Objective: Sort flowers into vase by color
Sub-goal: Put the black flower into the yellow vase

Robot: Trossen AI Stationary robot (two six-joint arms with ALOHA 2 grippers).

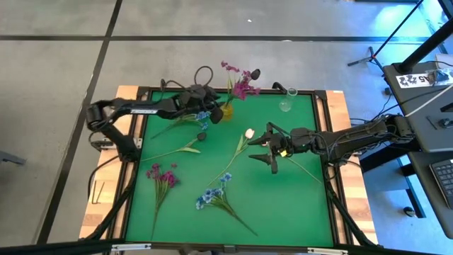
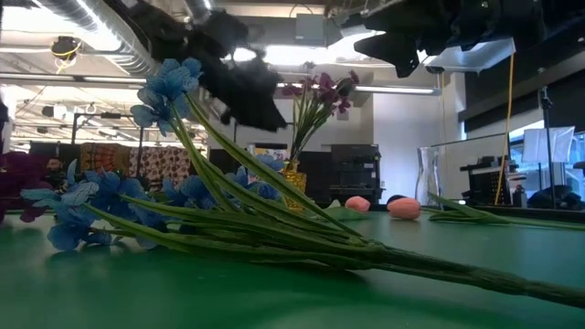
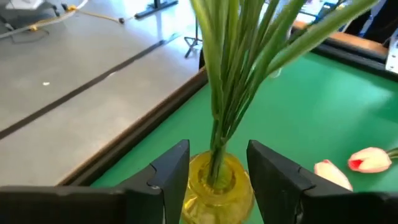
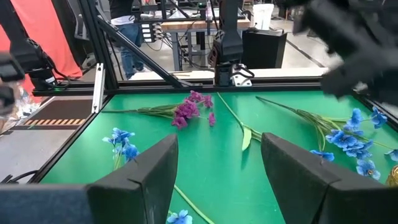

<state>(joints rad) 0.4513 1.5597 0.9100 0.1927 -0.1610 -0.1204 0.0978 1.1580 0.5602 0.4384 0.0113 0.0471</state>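
The left end effector stands with its fingers spread on either side of the yellow vase, grasping nothing; green stems already seated in the vase rise between the fingers, and the magenta blooms top them. A blue spray lies just beside this end effector, though whether the fingers touch it cannot be told. The right end effector hovers released near mid-tabletop, close to a pale tulip. A loose magenta spray and another blue spray lie flat nearer the front edge; a clear glass vase stands empty at the far edge. These flowers appear light, with thin, springy stems and soft heads, so the judged hold is mid-stem, away from the blooms.
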